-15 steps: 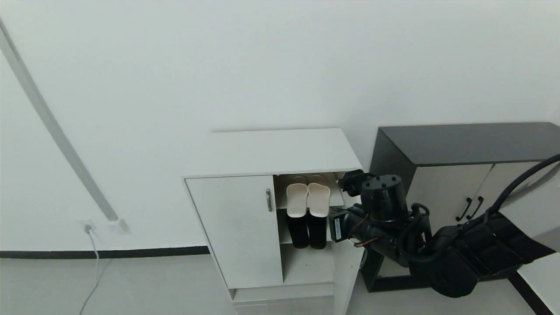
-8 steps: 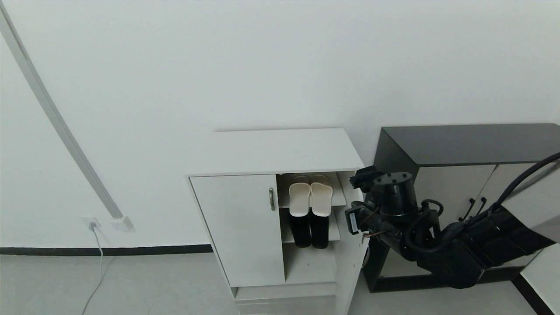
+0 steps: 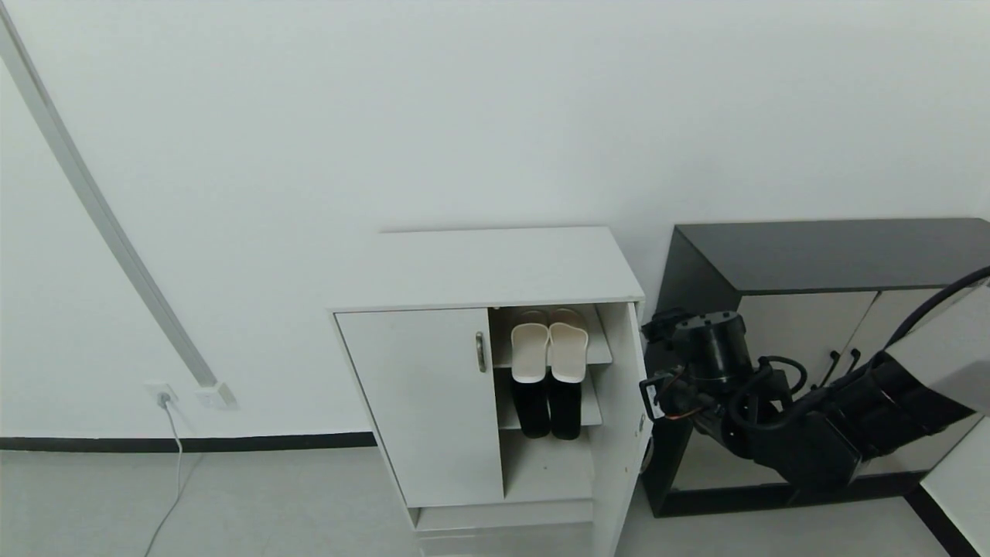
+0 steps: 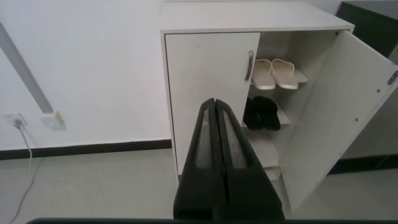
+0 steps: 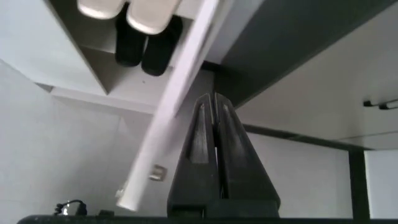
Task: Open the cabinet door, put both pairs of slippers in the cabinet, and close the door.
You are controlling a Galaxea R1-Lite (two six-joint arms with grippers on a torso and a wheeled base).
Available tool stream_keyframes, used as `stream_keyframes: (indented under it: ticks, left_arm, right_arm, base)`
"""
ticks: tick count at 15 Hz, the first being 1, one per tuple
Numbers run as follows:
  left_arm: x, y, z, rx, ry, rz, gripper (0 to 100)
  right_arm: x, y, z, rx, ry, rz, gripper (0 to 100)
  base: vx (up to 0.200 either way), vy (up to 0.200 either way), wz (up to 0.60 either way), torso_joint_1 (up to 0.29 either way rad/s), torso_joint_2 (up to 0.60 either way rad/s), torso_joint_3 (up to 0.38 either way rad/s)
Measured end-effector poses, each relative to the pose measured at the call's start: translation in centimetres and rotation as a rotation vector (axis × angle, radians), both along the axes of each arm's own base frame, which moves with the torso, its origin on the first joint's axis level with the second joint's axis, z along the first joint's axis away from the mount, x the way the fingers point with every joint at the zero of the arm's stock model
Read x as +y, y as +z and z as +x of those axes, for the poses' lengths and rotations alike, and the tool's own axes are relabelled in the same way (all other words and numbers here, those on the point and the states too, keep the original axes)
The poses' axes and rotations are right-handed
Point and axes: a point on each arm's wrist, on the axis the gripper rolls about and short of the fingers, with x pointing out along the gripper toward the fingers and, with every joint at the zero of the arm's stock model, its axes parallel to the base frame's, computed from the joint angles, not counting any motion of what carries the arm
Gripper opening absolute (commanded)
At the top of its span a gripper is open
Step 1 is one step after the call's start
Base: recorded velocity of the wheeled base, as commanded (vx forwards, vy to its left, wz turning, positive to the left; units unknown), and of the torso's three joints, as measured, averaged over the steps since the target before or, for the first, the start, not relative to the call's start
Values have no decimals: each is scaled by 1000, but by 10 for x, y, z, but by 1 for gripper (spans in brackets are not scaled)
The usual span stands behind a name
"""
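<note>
Already white slippers (image 3: pixel 547 352) and black slippers (image 3: pixel 546 408) sit in the cabinet (image 3: pixel 495 267), so only its door (image 3: pixel 623 418) needs shutting, right end effector (image 5: pixel 215 99) pinched empty at its 3 o'clock.

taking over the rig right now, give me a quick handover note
Left gripper: shut, empty, held back in front of the cabinet.
Right gripper: shut, empty, on the outer side of the open right door, near its edge.
Slippers: white pair on the top shelf, black pair on the middle shelf.
Done: door opened, both pairs in.
Left to do: push the right door shut.
</note>
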Motion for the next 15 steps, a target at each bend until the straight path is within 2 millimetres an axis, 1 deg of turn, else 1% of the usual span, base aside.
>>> stream_keyframes:
  ticks: [3, 6, 8, 10, 11, 13, 14, 15]
  left_arm:
    - [0, 0, 0, 0, 0, 0, 0]
    - [0, 0, 0, 0, 1, 0, 0]
    - [0, 0, 0, 0, 0, 0, 0]
    - [0, 0, 0, 0, 0, 0, 0]
    - [0, 0, 0, 0, 0, 0, 0]
    - [0, 0, 0, 0, 0, 0, 0]
    - [0, 0, 0, 0, 0, 0, 0]
    - [0, 0, 0, 0, 0, 0, 0]
  right_arm:
    - [2, -12, 5, 25, 3, -6, 0]
    - [8, -18, 10, 28, 19, 10, 0]
    - [17, -19, 11, 49, 59, 101, 0]
    - [32, -14, 12, 73, 139, 269, 0]
    - [38, -9, 14, 52, 192, 337, 0]
    - [44, -4, 19, -38, 225, 410, 0]
    - [44, -5, 21, -67, 229, 427, 0]
    - [43, -11, 19, -54, 228, 422, 0]
  base:
    - [0, 0, 0, 0, 0, 0]
    - [0, 0, 0, 0, 0, 0]
    - [0, 0, 0, 0, 0, 0]
    - [0, 0, 0, 0, 0, 0]
    - [0, 0, 0, 0, 0, 0]
    - [0, 0, 0, 0, 0, 0]
    - [0, 0, 0, 0, 0, 0]
    - [0, 0, 0, 0, 0, 0]
